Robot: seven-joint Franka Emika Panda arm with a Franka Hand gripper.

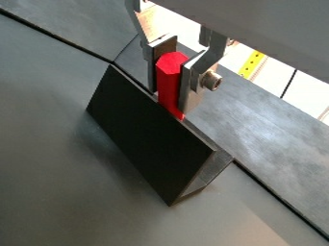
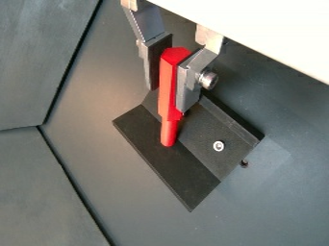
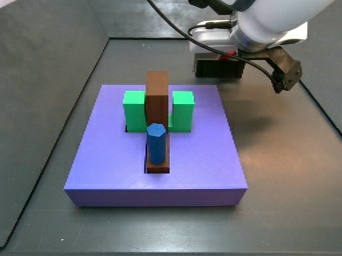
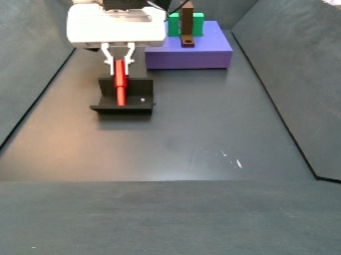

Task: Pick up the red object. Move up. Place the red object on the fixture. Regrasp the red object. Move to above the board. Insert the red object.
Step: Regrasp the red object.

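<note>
- Gripper (image 2: 174, 69) fingers (image 1: 195, 75) are seen pinching the upper end of the red object (image 2: 171, 96) in both wrist views, the silver plates pressed against its two sides.
- Slanted is how the red object (image 1: 170, 86) is held; its lower end is seen touching the base plate of the fixture (image 2: 193, 159), just beside the fixture's upright wall.
- From a wrist view the fixture (image 1: 148, 139) is shown as a dark L-shaped bracket, with the peg slanting close against its tall face.
- At the left of a side view, the gripper (image 4: 119, 62) is found above the fixture (image 4: 124, 100), and the red object (image 4: 119, 82) is seen slanting down from the fingers onto it.
- Further right and well apart in that view, the board (image 4: 193, 55) is seen lying on the dark floor.
- In a side view the board (image 3: 187, 160) is shown carrying two green blocks (image 3: 134, 108), a brown upright bar (image 3: 158, 105) and a blue hexagonal peg (image 3: 156, 143) set in front of the bar.
- At the right of that view the fixture (image 3: 217, 68) is partly hidden by the arm, and only a small part of the peg can be made out there.
</note>
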